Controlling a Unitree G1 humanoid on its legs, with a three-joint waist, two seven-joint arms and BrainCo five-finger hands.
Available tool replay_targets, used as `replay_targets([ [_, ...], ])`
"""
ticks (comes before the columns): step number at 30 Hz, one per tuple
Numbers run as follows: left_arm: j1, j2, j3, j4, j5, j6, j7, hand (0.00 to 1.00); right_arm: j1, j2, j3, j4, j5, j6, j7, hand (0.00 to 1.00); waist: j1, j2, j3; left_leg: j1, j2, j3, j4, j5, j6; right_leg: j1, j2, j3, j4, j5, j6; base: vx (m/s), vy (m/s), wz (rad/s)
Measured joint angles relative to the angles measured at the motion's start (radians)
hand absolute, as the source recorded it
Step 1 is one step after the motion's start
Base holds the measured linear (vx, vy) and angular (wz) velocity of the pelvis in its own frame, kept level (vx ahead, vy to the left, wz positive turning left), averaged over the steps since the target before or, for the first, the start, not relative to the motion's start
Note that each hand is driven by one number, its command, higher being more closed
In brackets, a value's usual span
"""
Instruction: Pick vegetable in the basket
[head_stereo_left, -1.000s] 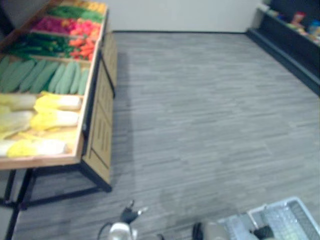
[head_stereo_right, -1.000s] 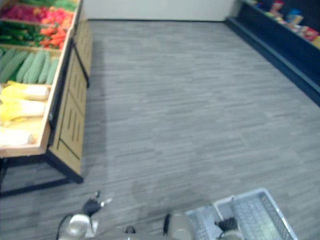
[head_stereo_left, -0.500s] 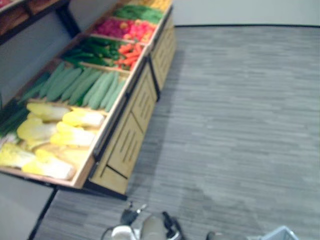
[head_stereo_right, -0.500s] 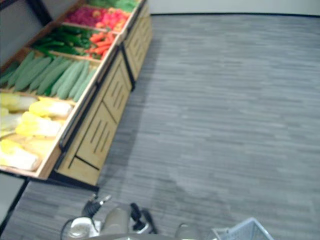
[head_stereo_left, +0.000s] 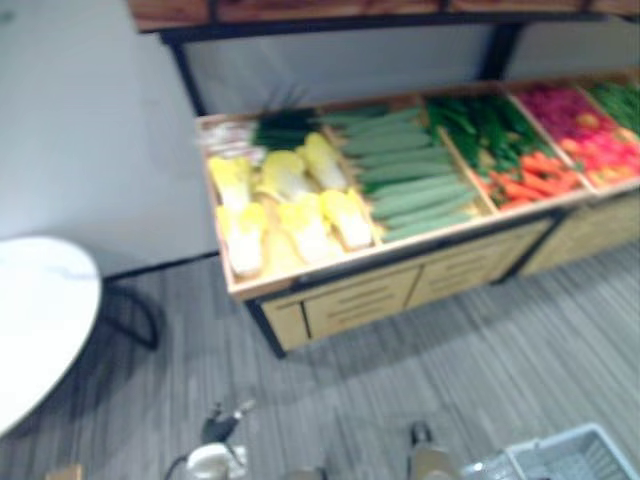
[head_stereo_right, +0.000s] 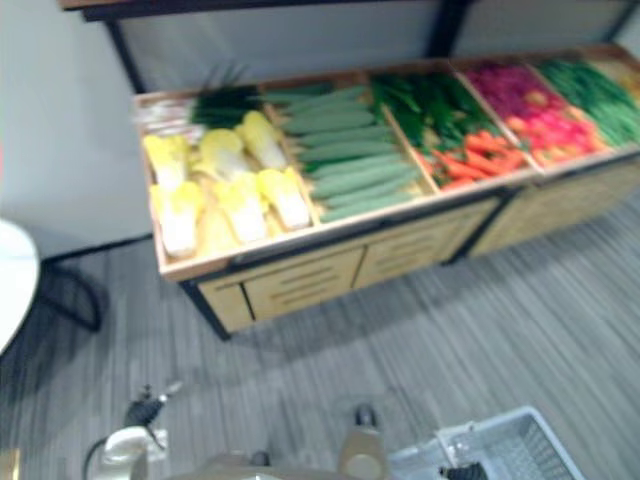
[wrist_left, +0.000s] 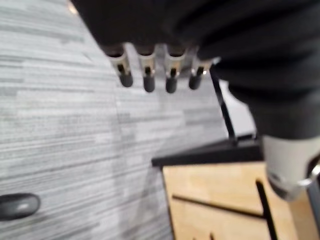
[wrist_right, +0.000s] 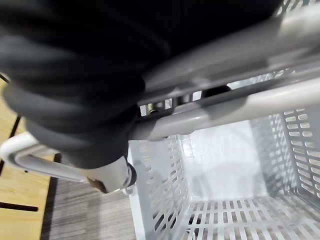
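We are looking down on a wooden produce stand (head_stereo_left: 400, 292) that is standing against a grey wall, its sloping top split by wooden slats into side-by-side compartments. In the leftmost compartment, pale yellow cabbages (head_stereo_left: 300, 212) are lying in rows, with a bunch of dark green leafy stalks (head_stereo_left: 280, 128) sitting behind them at the back edge. The next compartment is holding long pale green vegetables (head_stereo_left: 410, 185), stacked lengthwise; they are too blurred for us to name. Beside it, dark green vegetables (head_stereo_left: 480, 125) are filling the back of a third compartment while orange carrots (head_stereo_left: 530, 178) are piling up at its front. Further right, a compartment is carrying magenta and red produce (head_stereo_left: 580, 115), and the last one is showing more greens (head_stereo_right: 595, 90). All the vegetables we are seeing are lying in the stand. The light grey slotted basket (wrist_right: 295, 145) is hanging at our lower right over the striped grey floor (wrist_left: 60, 125), and its slotted bottom and walls are showing bare. Our right hand (wrist_right: 85, 85) is carrying it, fingers hooked round the basket's handle (wrist_right: 240, 107). Our left hand (wrist_left: 165, 20) is hanging low near a lower corner of the stand, its fingers (wrist_left: 146, 75) pointing out straight and apart, gripping nothing.
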Motion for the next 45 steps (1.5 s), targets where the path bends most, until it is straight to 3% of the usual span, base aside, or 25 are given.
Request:
replay_targets([
  [2,0.001,-0.031,0.014,-0.045,-0.018,0.001,0.011,0.00,0.007,-0.005,-0.021,-0.024,0.014,0.001,-0.004,1.00,-0.006,0.063,0.001,-0.074,0.112,0.041,0.179,0.002,-0.024,0.043,0.039,-0.112,0.039,-0.067,-0.058,0.30,-0.447,1.03],
  [3,-0.003,-0.038,0.014,-0.073,-0.018,0.001,0.017,0.00,0.013,-0.001,-0.022,-0.037,0.029,0.003,-0.005,1.00,-0.009,0.071,0.003,-0.112,0.142,0.075,0.258,0.016,-0.027,0.066,0.050,-0.139,0.032,-0.073,-0.065,0.29,-0.475,1.17],
  [4,-0.019,-0.049,0.014,-0.119,-0.020,0.000,0.030,0.00,0.033,0.012,-0.029,-0.058,0.040,0.004,-0.006,1.00,-0.005,0.078,0.007,-0.162,0.211,0.184,0.386,0.045,-0.033,0.123,0.070,-0.182,0.004,-0.073,-0.087,0.33,-0.523,0.93],
  [5,-0.035,-0.054,0.006,-0.166,-0.033,-0.001,0.043,0.00,0.047,0.025,-0.027,-0.075,0.049,0.004,-0.006,1.00,0.001,0.063,0.002,-0.173,0.271,0.321,0.468,0.039,-0.042,0.183,0.079,-0.223,-0.043,-0.075,-0.103,0.26,-0.385,0.70],
  [6,-0.038,-0.054,0.002,-0.174,-0.041,-0.001,0.045,0.00,0.050,0.028,-0.027,-0.082,0.050,0.004,-0.006,1.00,0.001,0.060,0.001,-0.175,0.276,0.343,0.471,0.039,-0.043,0.192,0.079,-0.229,-0.051,-0.075,-0.104,0.21,-0.301,0.45],
  [7,-0.069,-0.056,-0.017,-0.208,-0.057,-0.004,0.058,0.00,0.054,0.032,-0.028,-0.101,0.067,-0.001,-0.007,1.00,0.000,0.046,-0.001,-0.183,0.275,0.427,0.417,0.039,-0.043,0.219,0.079,-0.245,-0.091,-0.069,-0.117,0.21,-0.218,0.21],
  [9,-0.117,-0.055,-0.032,-0.217,-0.062,-0.008,0.071,0.00,0.040,0.033,-0.042,-0.103,0.072,-0.003,-0.006,1.00,0.000,0.041,0.001,-0.183,0.232,0.431,0.257,0.043,-0.047,0.232,0.075,-0.248,-0.113,-0.059,-0.124,0.22,-0.116,0.12],
  [11,-0.178,-0.055,-0.063,-0.229,-0.099,-0.010,0.094,0.00,0.026,0.031,-0.054,-0.102,0.076,-0.003,-0.008,1.00,-0.004,0.044,-0.002,-0.154,0.143,0.348,-0.024,0.149,-0.054,0.232,0.065,-0.241,-0.120,-0.059,-0.123,0.21,0.035,-0.09],
  [12,-0.209,-0.054,-0.088,-0.257,-0.114,-0.013,0.110,0.00,0.026,0.030,-0.062,-0.103,0.076,-0.003,-0.009,1.00,-0.005,0.063,-0.005,-0.134,0.133,0.328,-0.128,0.288,-0.059,0.238,0.081,-0.234,-0.126,-0.061,-0.119,0.20,0.114,-0.24],
  [13,-0.223,-0.047,-0.100,-0.275,-0.115,-0.015,0.115,0.00,0.023,0.030,-0.065,-0.103,0.076,-0.007,-0.009,1.00,-0.006,0.068,-0.005,-0.121,0.134,0.330,-0.146,0.313,-0.051,0.245,0.086,-0.227,-0.127,-0.068,-0.109,0.22,0.148,-0.22],
  [15,-0.294,0.007,-0.180,-0.357,-0.114,-0.017,0.127,0.00,0.036,0.080,-0.058,-0.117,0.076,-0.033,-0.010,1.00,-0.033,0.018,0.000,-0.085,0.099,0.341,-0.196,0.300,-0.054,0.198,0.052,-0.204,-0.021,-0.092,-0.079,0.13,0.112,-0.20],
  [17,-0.355,0.046,-0.240,-0.408,-0.090,-0.018,0.133,0.00,0.034,0.103,-0.028,-0.127,0.076,-0.036,-0.018,1.00,-0.042,0.006,0.018,-0.058,0.095,0.370,-0.222,0.301,-0.051,0.074,0.038,-0.166,0.188,-0.105,-0.075,0.06,0.086,-0.35],
  [18,-0.368,0.053,-0.246,-0.425,-0.078,-0.018,0.139,0.00,0.034,0.106,-0.015,-0.128,0.076,-0.035,-0.022,1.00,-0.057,-0.003,0.018,-0.056,0.094,0.379,-0.221,0.302,-0.050,0.066,0.032,-0.172,0.180,-0.110,-0.085,0.07,0.071,-0.24],
  [20,-0.395,0.058,-0.269,-0.482,-0.071,-0.022,0.151,0.00,0.041,0.112,0.014,-0.123,0.074,-0.033,-0.026,1.00,-0.058,-0.034,0.016,-0.037,0.074,0.411,-0.224,0.297,-0.054,0.070,0.006,-0.186,0.054,-0.073,-0.082,0.11,0.010,-0.22],
  [21,-0.398,0.055,-0.275,-0.503,-0.056,-0.023,0.153,0.00,0.041,0.113,0.019,-0.121,0.072,-0.033,-0.028,1.00,-0.058,-0.037,0.017,-0.031,0.071,0.416,-0.225,0.294,-0.059,0.079,0.005,-0.183,0.024,-0.076,-0.080,0.17,-0.070,-0.45],
  [23,-0.398,0.048,-0.289,-0.554,-0.035,-0.027,0.153,0.00,0.042,0.094,0.023,-0.115,0.066,-0.029,-0.039,1.00,-0.059,0.005,0.017,-0.023,0.095,0.442,-0.243,0.295,-0.063,0.118,0.039,-0.181,-0.077,-0.049,-0.081,0.18,-0.083,-0.40],
  [25,-0.399,0.047,-0.290,-0.558,-0.034,-0.038,0.153,0.00,0.044,0.072,0.022,-0.094,0.066,-0.024,-0.043,1.00,-0.086,0.045,0.016,-0.009,0.111,0.450,-0.264,0.300,-0.072,0.138,0.066,-0.182,-0.115,-0.029,-0.087,0.13,-0.064,-0.16],
  [29,-0.399,0.033,-0.324,-0.558,0.004,-0.044,0.153,0.00,0.047,0.056,0.030,-0.082,0.065,-0.017,-0.043,1.00,-0.098,0.052,0.018,0.027,0.134,0.457,-0.281,0.310,-0.087,0.174,0.097,-0.184,-0.156,-0.009,-0.100,0.07,-0.063,-0.13],
  [35,-0.400,-0.012,-0.331,-0.540,0.084,-0.020,0.158,0.00,0.006,0.035,0.031,-0.097,0.026,-0.022,-0.049,1.00,-0.107,0.076,0.050,-0.022,0.128,0.468,-0.281,0.320,-0.081,0.149,0.094,-0.177,-0.228,0.053,-0.098,-0.04,0.008,-0.10],
  [41,-0.406,-0.031,-0.279,-0.525,0.115,0.025,0.227,0.00,-0.035,0.035,0.035,-0.117,0.026,-0.022,-0.086,1.00,-0.102,0.086,0.120,-0.091,0.123,0.464,-0.282,0.343,-0.069,0.083,0.088,-0.181,-0.240,0.078,-0.093,-0.12,0.007,0.01],
  [45,-0.406,-0.042,-0.228,-0.527,0.115,0.030,0.266,0.00,-0.037,0.041,0.037,-0.123,0.027,-0.022,-0.091,1.00,-0.099,0.084,0.134,-0.114,0.123,0.469,-0.283,0.345,-0.071,0.053,0.088,-0.172,-0.240,0.092,-0.091,-0.04,0.005,-0.07],
])
